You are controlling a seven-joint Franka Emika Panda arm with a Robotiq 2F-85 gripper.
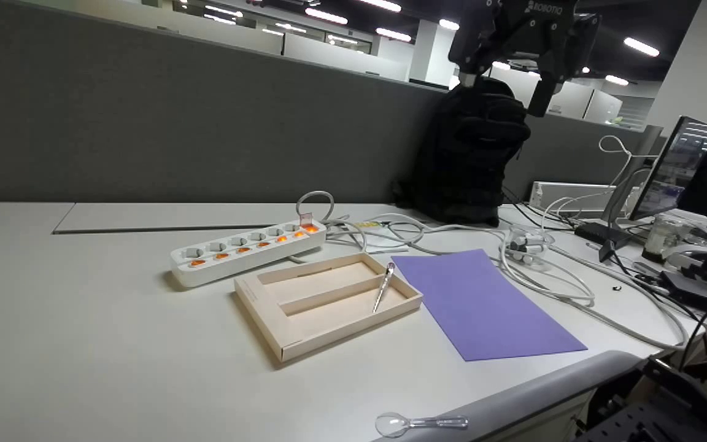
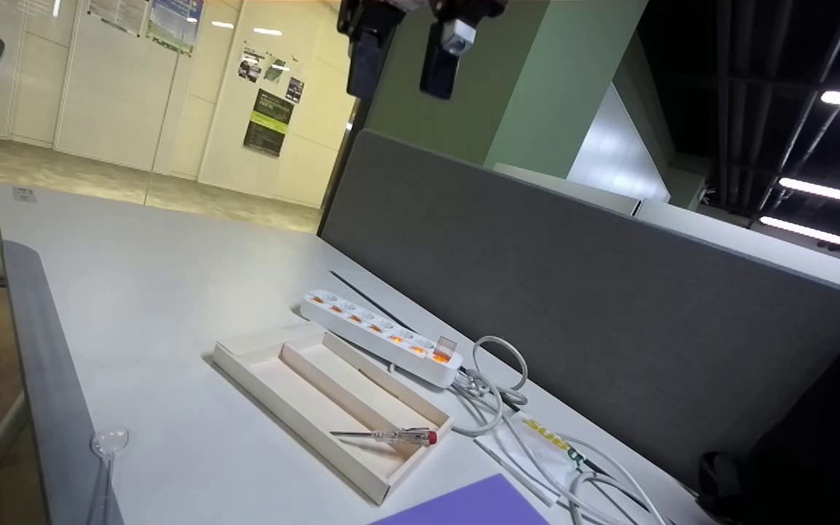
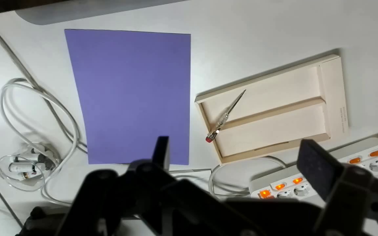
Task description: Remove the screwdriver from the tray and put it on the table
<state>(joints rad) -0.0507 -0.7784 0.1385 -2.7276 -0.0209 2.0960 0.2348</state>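
The screwdriver [image 1: 383,287] is slim, with a clear handle, a red end cap and a thin metal shaft. It also shows in an exterior view [image 2: 391,436] and in the wrist view [image 3: 223,119]. It lies tilted in the light-wood tray [image 1: 264,313], shaft tip in the compartment nearer the desk's front edge. Its handle crosses the divider's end, and its red end rests over the short rim beside the purple sheet. The tray [image 3: 335,98] stands on the grey-white table [image 1: 145,356]. My gripper [image 1: 504,92] is open and empty, high above the table; its fingers [image 3: 235,150] are wide apart.
A purple sheet [image 1: 482,301] lies beside the tray. A white power strip [image 1: 249,252] stands close behind it, with white cables [image 1: 402,227] trailing. A clear spoon [image 1: 421,423] lies at the front edge. A black backpack [image 1: 470,153] leans on the grey partition [image 1: 206,116].
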